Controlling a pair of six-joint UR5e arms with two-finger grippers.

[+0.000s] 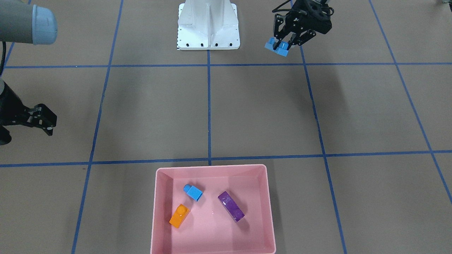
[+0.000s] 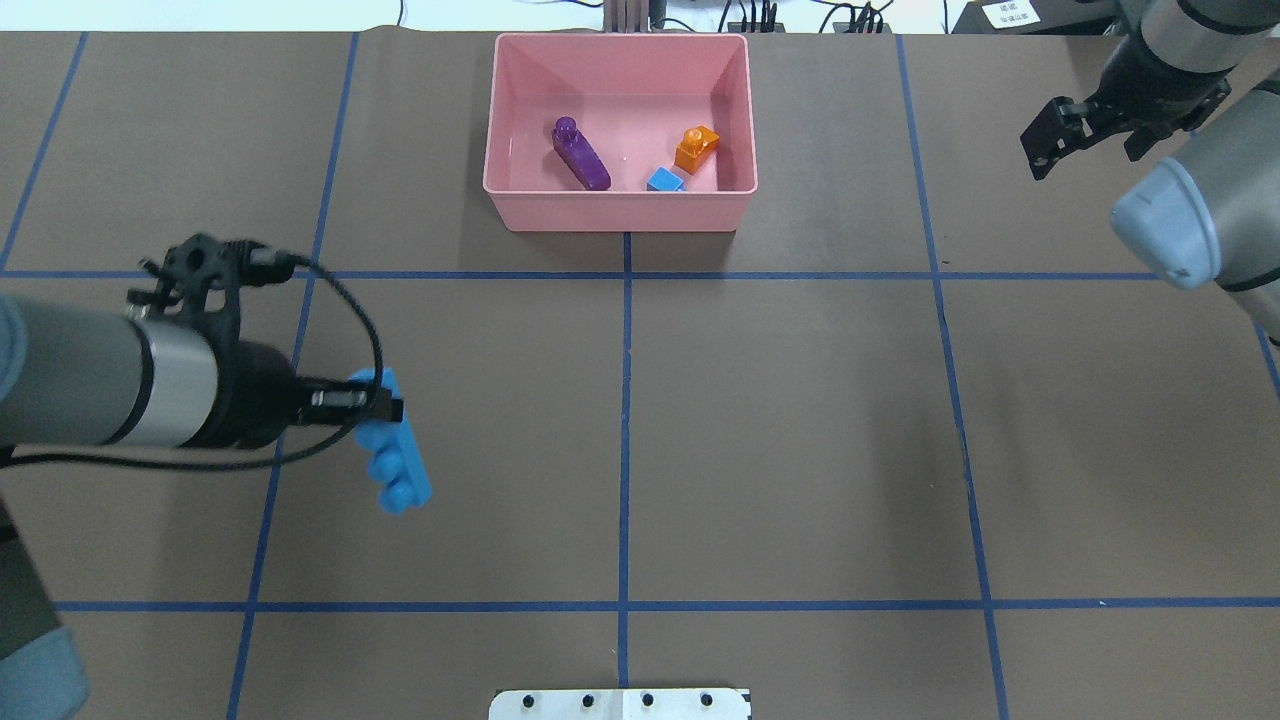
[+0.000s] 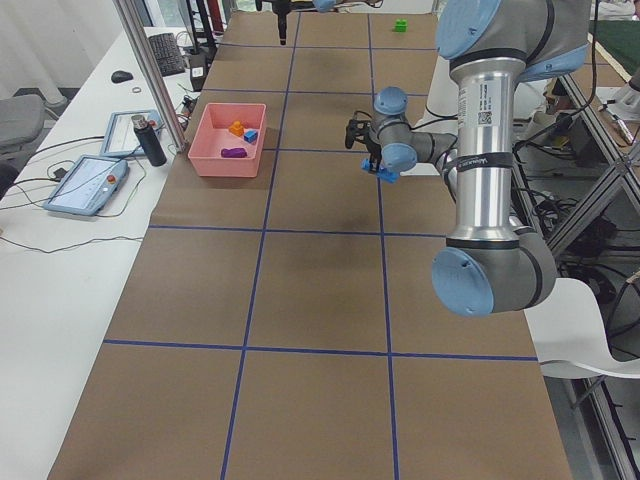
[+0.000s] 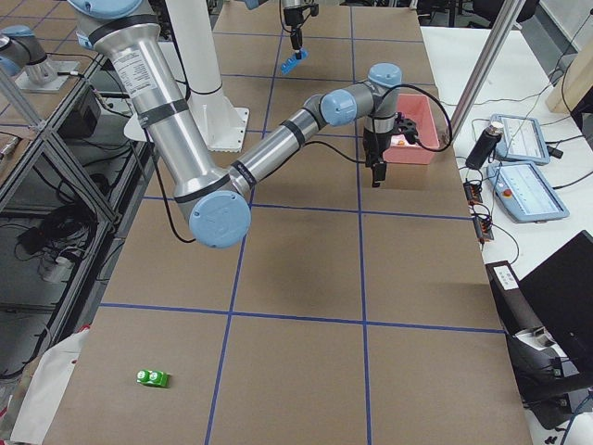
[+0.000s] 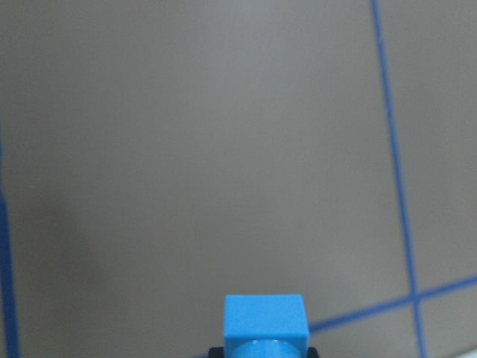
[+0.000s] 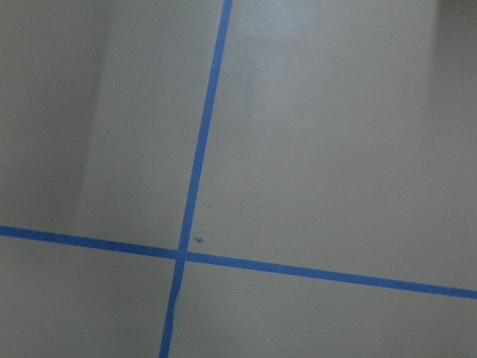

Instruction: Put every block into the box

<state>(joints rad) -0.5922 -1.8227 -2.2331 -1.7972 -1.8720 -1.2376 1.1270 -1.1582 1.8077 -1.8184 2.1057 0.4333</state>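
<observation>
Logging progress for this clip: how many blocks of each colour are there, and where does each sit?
Orange block: 1, in the box.
Light blue: 2, the small light-blue block in the box, the long light-blue block held by the left gripper.
Purple block: 1, in the box.
Green block: 1, on the table, outside the box.
Total: 5.

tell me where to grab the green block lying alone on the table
Likely straight down from above, pinching the two long sides of the green block across its short width. It lies low on the table with nothing beside it; stud direction is too small to tell.
</observation>
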